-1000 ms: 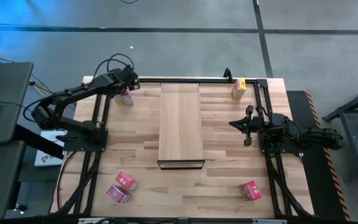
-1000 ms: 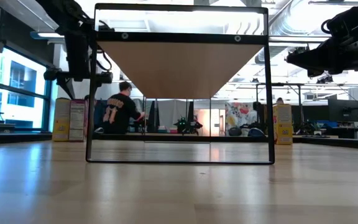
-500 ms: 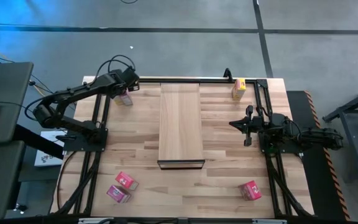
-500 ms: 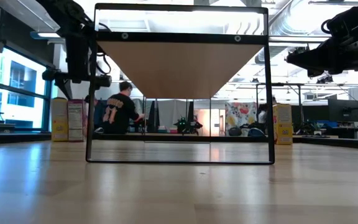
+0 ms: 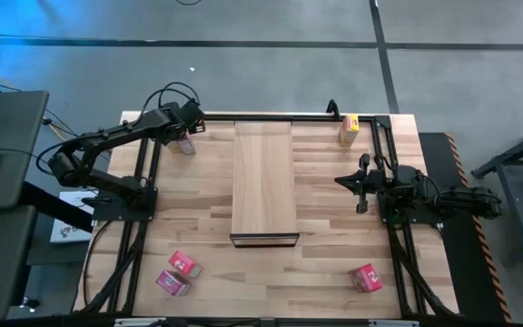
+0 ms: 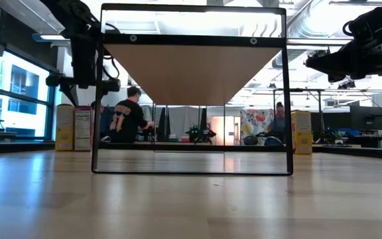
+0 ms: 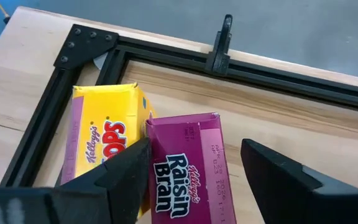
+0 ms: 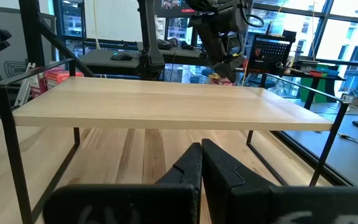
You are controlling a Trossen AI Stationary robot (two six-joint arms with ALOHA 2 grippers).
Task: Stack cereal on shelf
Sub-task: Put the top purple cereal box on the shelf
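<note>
A magenta cereal box (image 7: pixel 188 168) and a yellow one (image 7: pixel 101 134) stand side by side on their bases in the table's far-left corner (image 5: pixel 186 145). My left gripper (image 7: pixel 194 149) hovers open above them, its fingers on either side of the magenta box's top; in the low view the gripper (image 6: pixel 85 83) is clear above both boxes (image 6: pixel 73 127). The shelf (image 5: pixel 263 177) stands mid-table on its dark frame. My right gripper (image 5: pixel 361 182) waits shut, raised right of the shelf. The second magenta box lies near-left.
Another yellow box (image 5: pixel 349 129) stands near the far-right corner. One red-pink box lies near-left, a second (image 5: pixel 365 277) near-right. A black metal rail (image 7: pixel 229 62) runs along the far edge. People show in the room behind (image 6: pixel 126 119).
</note>
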